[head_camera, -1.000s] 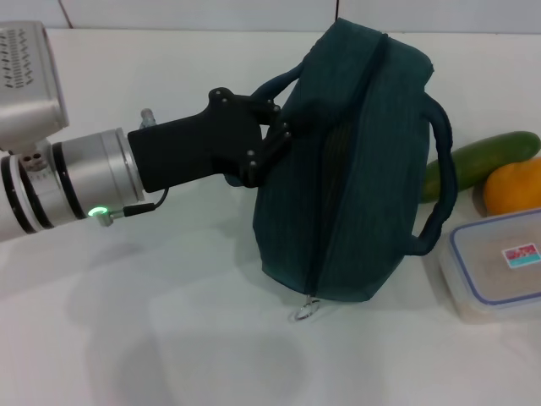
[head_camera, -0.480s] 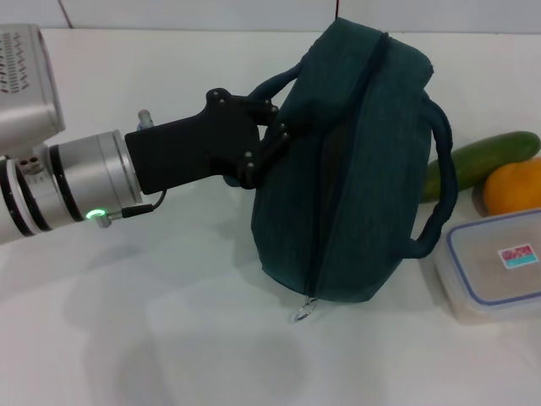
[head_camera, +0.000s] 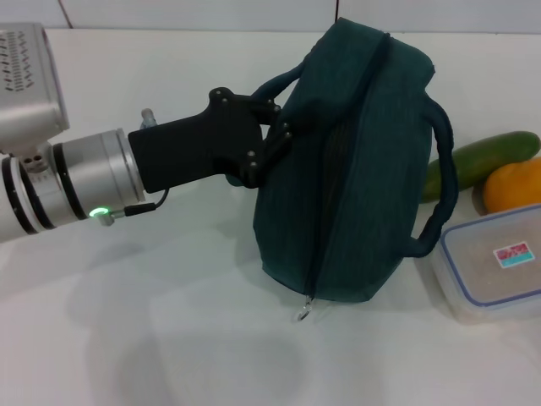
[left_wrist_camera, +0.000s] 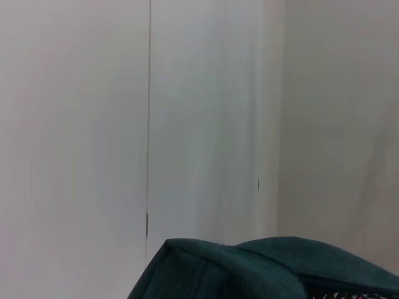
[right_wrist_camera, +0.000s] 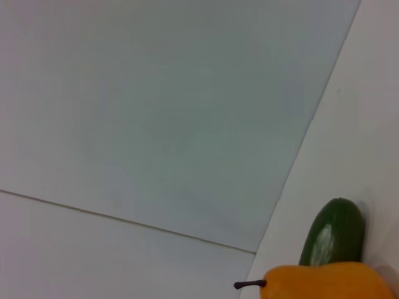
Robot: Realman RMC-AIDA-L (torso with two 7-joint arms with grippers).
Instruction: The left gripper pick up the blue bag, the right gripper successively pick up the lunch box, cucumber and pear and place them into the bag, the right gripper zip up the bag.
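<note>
Layout, referenced to left gripper point(head_camera: 275, 139)

blue bag point(head_camera: 355, 161) touching it on its right. cucumber point(head_camera: 486, 158), pear point(head_camera: 514, 184), lunch box point(head_camera: 494, 262) beyond the bag, further right; cucumber behind pear, box in front.

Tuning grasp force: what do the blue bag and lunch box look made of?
The blue bag: soft woven fabric, matte; it sags and creases where the left gripper holds it. Zipper pull looks like shiny metal. The lunch box: likely rigid clear plastic, slightly cloudy, with a blue rim; there's a label on the lid.
</note>
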